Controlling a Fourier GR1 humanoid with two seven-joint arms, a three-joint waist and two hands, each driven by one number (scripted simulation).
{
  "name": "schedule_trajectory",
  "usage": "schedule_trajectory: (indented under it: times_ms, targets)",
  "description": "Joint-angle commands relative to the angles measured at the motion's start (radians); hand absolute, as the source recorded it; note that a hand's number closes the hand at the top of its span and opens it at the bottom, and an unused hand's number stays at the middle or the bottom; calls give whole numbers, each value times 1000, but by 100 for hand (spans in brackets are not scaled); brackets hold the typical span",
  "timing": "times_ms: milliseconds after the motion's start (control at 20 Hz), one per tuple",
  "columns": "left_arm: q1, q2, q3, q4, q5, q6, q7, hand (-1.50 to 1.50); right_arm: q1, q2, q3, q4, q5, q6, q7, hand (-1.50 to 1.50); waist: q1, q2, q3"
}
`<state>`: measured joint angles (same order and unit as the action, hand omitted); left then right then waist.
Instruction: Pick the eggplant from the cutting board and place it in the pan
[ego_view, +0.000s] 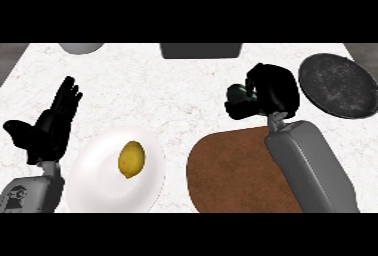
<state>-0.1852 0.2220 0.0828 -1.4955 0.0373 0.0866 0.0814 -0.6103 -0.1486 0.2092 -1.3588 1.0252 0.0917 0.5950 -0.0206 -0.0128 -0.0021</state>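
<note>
Eggplant (238, 93) is gripped in the curled fingers of the right hand (269, 92), held above the counter (184, 85) between cutting board (236, 172) and pan (339, 86). Left hand (52, 122) is rested open, fingers straight, beside a plate (100, 175) with a lemon (132, 159).

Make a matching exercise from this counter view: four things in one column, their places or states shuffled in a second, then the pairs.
1. lemon
2. pan
3. left hand
4. cutting board

A. far right, holding nothing
B. brown, partly under the right forearm
C. on the white plate
D. open, fingers up, at the view's left

Pairs: 1-C, 2-A, 3-D, 4-B
</note>
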Motion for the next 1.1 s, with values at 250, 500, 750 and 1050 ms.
schedule_trajectory:
  times_ms: [250,500,750,1050]
  targets:
    - [-56,-3,13,60,17,-28,-18,0,-90,-23,-214,-74,-12,-162,83,150,20,16,2]
    - [-28,-3,20,27,8,-18,-18,0,-31,-77,-348,-39,-124,-248,-23,150,23,14,2]
    - [-91,-43,-30,53,-45,23,11,0,-67,-242,-460,210,-152,-272,-193,150,27,19,3]
    - [-58,-22,-14,0,-18,-12,10,0,-96,-394,-554,540,-131,-420,-412,150,58,28,4]
